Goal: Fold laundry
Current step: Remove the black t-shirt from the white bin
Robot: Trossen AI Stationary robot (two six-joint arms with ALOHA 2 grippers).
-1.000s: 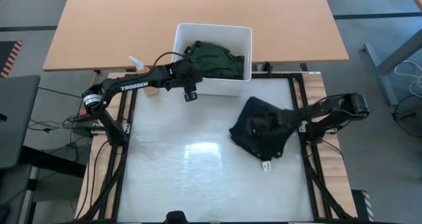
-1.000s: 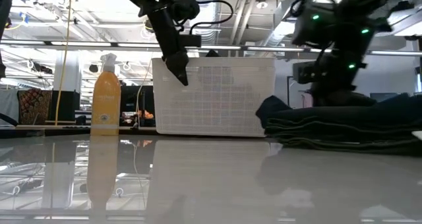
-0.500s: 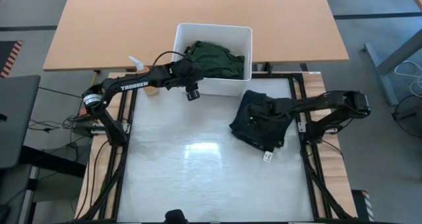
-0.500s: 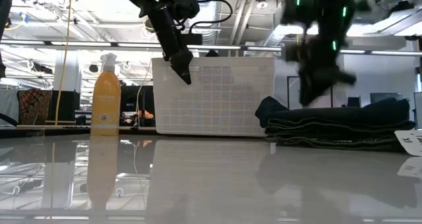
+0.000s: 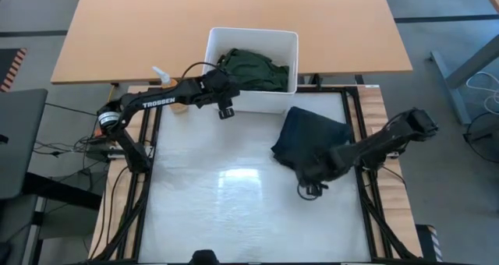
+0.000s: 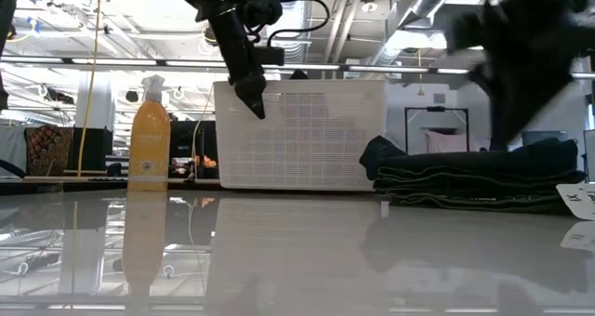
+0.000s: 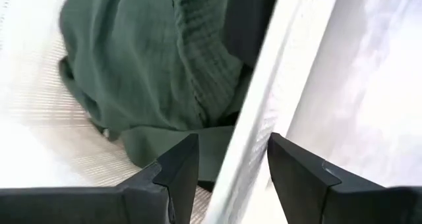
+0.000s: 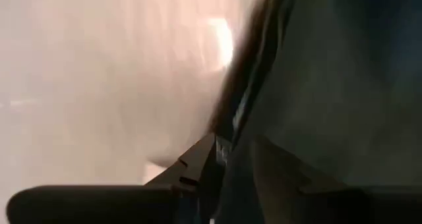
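A: So, nearest the table's front edge, what's there?
B: The right gripper point(image 5: 313, 179), low at the near edge of the folded black garment point(image 5: 312, 144). In its wrist view the dark cloth's edge lies between the fingers point(image 8: 198, 168), but whether they pinch it or merely straddle it I cannot tell.

A: And the garment itself?
B: Flat on the white table point(image 5: 234, 203), right of centre, with a white tag point(image 6: 581, 200) at its side.

A: Further back?
B: The left gripper point(image 5: 224, 109) hangs over the near wall of the white bin point(image 5: 251, 101), jaws apart and empty, straddling the rim. A dark green garment point(image 5: 253, 70) lies bunched inside the bin. An orange spray bottle point(image 6: 149, 135) stands left of it.
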